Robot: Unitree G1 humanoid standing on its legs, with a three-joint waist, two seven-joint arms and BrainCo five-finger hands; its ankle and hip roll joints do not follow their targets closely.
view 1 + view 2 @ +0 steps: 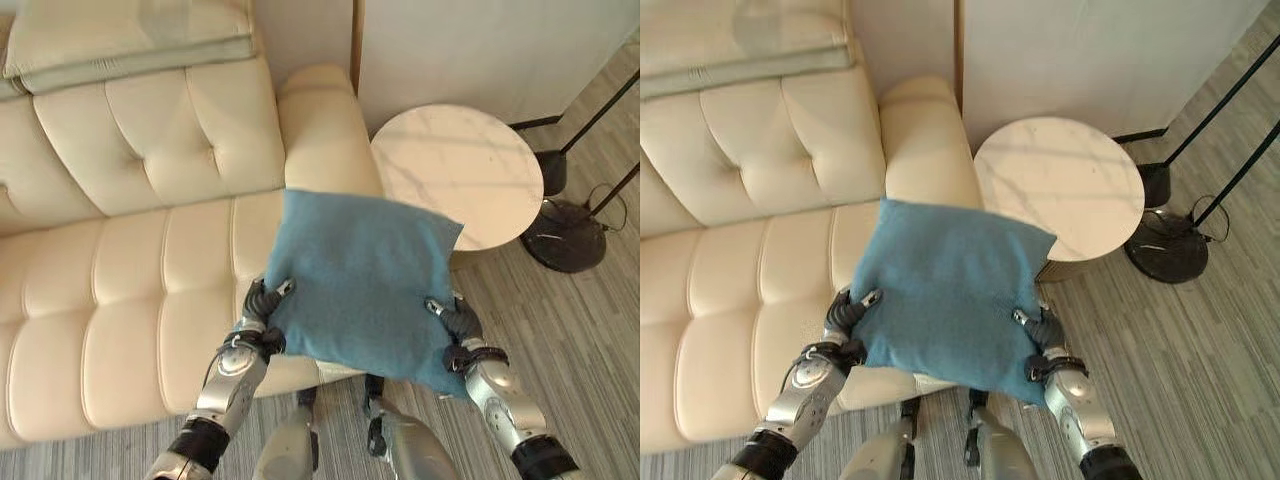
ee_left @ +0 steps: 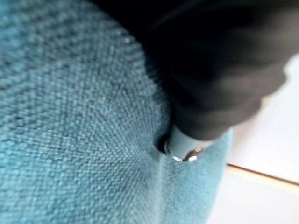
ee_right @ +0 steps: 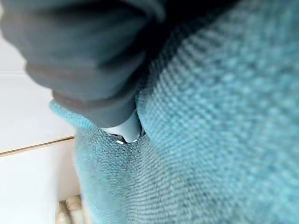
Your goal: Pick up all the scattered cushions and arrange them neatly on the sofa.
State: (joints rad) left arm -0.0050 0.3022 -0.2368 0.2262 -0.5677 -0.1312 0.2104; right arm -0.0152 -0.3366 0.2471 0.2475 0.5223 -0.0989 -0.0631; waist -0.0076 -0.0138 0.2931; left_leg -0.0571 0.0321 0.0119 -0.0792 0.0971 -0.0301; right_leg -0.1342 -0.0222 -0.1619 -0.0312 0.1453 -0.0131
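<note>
Left eye view shows us holding the blue cushion (image 1: 365, 280) above the cream sofa (image 1: 120, 300) seat's end, near the armrest and round marble side table (image 1: 458, 170). Our left robot hand (image 1: 262, 305) and right robot hand (image 1: 455, 322) pinch opposite edges, keeping it spread flat for placing.

Pretty clearly a home living room. There's a big cream tufted leather sofa (image 1: 120, 270) filling the left side of the frame, a round marble-top side table (image 1: 457, 170) tucked right beside its armrest at upper right, and grey wood-look plank flooring (image 1: 590, 330) along the right. A black floor lamp base (image 1: 563, 235) sits at the right edge, against a plain white wall (image 1: 480, 50).
</note>
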